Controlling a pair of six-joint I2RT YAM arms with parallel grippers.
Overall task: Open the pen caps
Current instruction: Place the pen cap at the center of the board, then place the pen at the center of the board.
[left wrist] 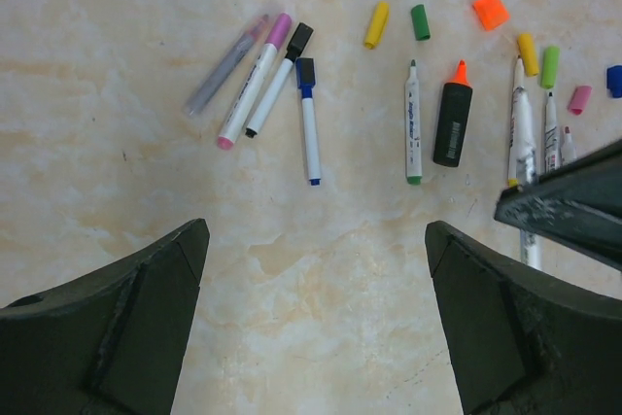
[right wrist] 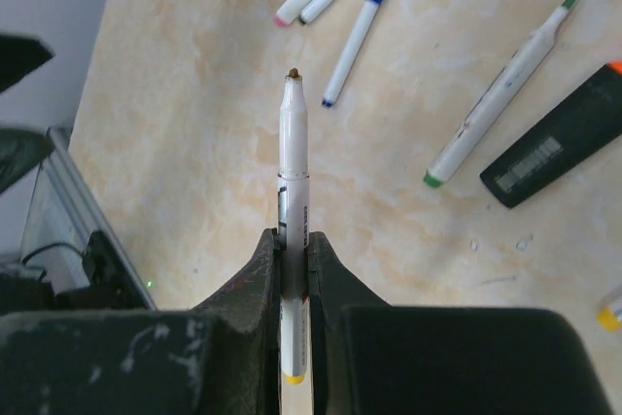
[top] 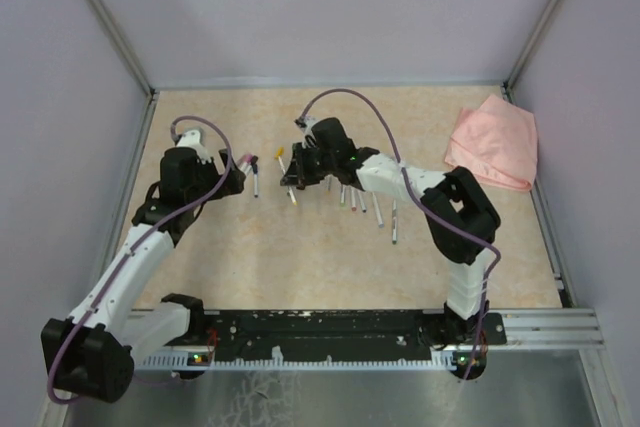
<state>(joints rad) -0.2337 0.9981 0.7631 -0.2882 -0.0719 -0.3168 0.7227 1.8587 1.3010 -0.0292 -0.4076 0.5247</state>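
Top view: left gripper hangs just beside the capped markers, with the right gripper further right, so the left arm is nearer.

Left wrist: jaws wide apart, nothing between. The capped markers lie ahead-left, long axes slanting away from the fingers, caps at the far ends. Loose pen caps lie ahead-right.

Right wrist shows the grip — fingers clamped on a bare-tipped pen, tip pointing away.

You have a crumpled pink cloth lying at the far right corner of the beige marbled bench; a black highlighter body, its orange tip bare, lies just beside a green-ended white marker barrel; the two are roughly parallel and apart.
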